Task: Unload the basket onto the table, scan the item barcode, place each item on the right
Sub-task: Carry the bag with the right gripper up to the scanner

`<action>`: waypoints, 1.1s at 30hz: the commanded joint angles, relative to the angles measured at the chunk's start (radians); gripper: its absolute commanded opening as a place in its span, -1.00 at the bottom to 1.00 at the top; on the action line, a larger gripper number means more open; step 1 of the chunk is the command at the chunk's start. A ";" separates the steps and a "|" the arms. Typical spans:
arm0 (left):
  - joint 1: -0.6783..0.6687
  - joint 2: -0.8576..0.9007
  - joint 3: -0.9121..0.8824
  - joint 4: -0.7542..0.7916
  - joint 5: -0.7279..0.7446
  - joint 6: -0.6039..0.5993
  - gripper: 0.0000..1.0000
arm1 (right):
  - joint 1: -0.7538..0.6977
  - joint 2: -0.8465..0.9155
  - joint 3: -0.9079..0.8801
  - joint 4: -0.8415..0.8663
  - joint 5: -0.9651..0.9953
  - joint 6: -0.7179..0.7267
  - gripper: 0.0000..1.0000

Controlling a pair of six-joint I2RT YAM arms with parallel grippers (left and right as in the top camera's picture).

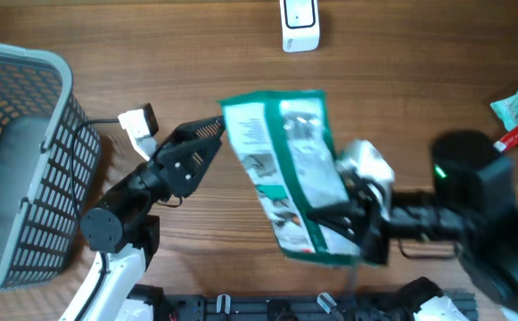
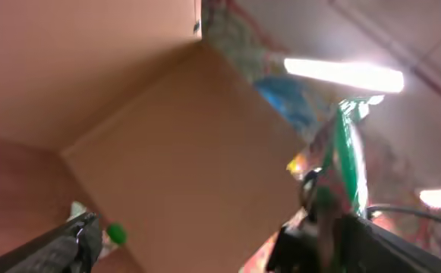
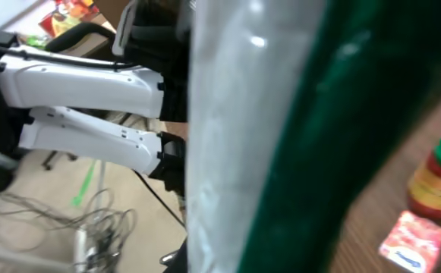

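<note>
The right gripper is clamping the green and white bag by its lower right edge and is holding it up, tilted, over the middle of the surface. The left gripper is standing just beside the left edge of the bag, its fingers spread wide with nothing between them. A white scanner is lying at the far edge, and a grey basket is standing at the left edge.
</note>
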 commanded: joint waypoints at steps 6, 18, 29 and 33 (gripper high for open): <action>0.009 -0.016 0.005 -0.470 0.181 0.388 0.99 | -0.003 -0.192 0.004 -0.018 0.062 -0.009 -0.91; -0.027 -0.482 0.086 -1.772 -0.483 0.834 0.98 | -0.003 -0.182 0.004 -0.053 0.205 -0.010 -0.92; -0.081 -0.755 0.118 -2.144 -0.716 0.869 0.99 | -0.003 -0.157 0.003 -0.051 0.304 -0.010 -0.91; -0.081 -0.755 0.118 -2.208 -0.795 0.868 1.00 | -0.003 -0.137 0.003 -0.044 0.264 -0.006 -0.91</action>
